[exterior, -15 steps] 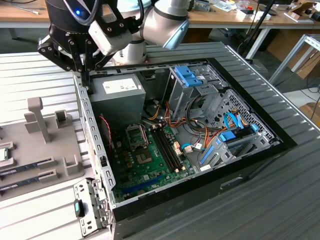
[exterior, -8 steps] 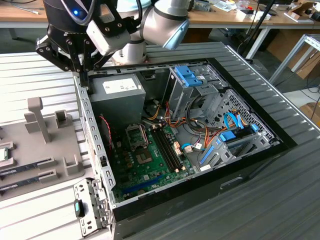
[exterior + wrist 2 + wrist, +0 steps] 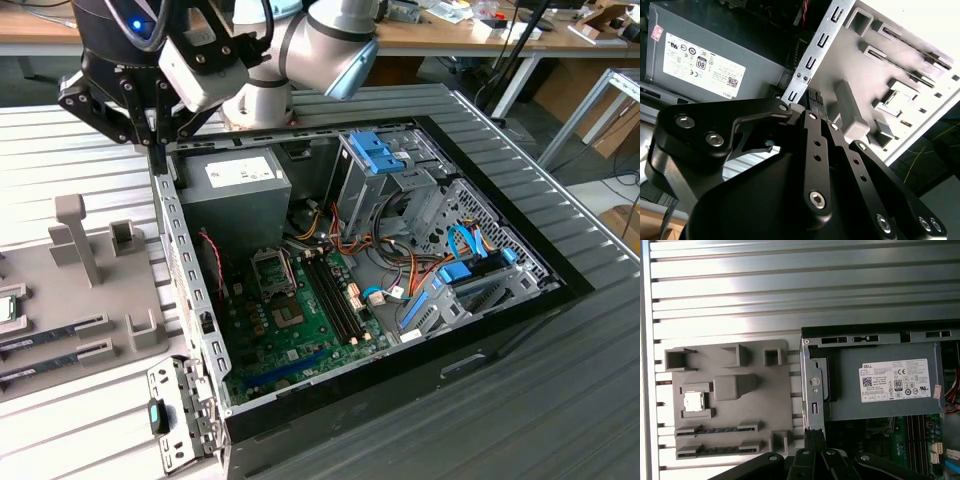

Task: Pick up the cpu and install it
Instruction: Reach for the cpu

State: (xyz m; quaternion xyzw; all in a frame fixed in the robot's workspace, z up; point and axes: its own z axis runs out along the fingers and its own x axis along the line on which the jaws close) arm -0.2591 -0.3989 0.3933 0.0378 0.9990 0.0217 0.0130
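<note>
The cpu [image 3: 693, 401] is a small silver square chip lying in a recess of the grey fixture tray [image 3: 730, 412]. At the exterior view's left edge, part of the cpu [image 3: 6, 310] shows on that tray [image 3: 90, 300]. My gripper [image 3: 157, 158] hangs over the back corner of the open computer case [image 3: 190, 260], between the tray and the power supply. Its black fingers [image 3: 815, 436] are shut with nothing between them, and the gripper [image 3: 815, 98] tips meet above the case wall. The cpu sits well off to the side of the gripper, untouched. The green motherboard [image 3: 320, 330] lies on the case floor.
A grey power-supply box [image 3: 235, 185] fills the case's back corner beside the gripper. Two memory sticks [image 3: 715, 430] lie in tray slots near the cpu, and a tall grey post [image 3: 75, 235] stands on the tray. Drive cages and cables [image 3: 400, 200] crowd the exterior view's right.
</note>
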